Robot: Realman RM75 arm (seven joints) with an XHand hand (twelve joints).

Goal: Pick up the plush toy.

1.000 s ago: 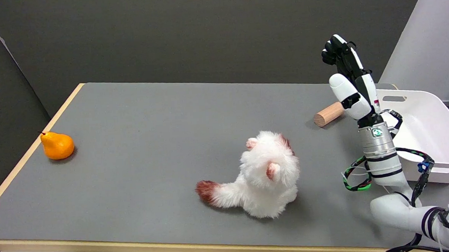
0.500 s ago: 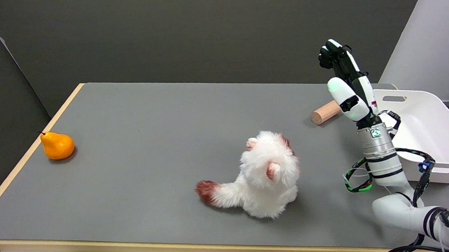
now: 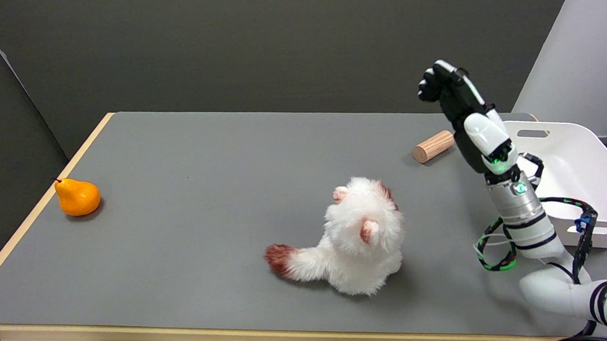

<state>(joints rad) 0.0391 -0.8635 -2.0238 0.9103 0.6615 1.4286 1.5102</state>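
A fluffy white plush toy (image 3: pixel 356 238) with pink ears and a reddish-brown tail tip sits on the grey table (image 3: pixel 206 196), a little right of the middle and near the front edge. My right hand (image 3: pixel 461 113) is raised in the air to the toy's upper right, well apart from it. Its fingers point up and lean left, and it holds nothing.
A short wooden cylinder (image 3: pixel 433 146) lies on the table just left of my right hand. A white bin (image 3: pixel 582 176) stands at the table's right edge behind the forearm. An orange pear (image 3: pixel 77 196) sits near the left edge.
My right hand has tilted and shifted left, its fingertips about as high as before. The wooden cylinder has rolled a little to the left. The plush toy has stayed put.
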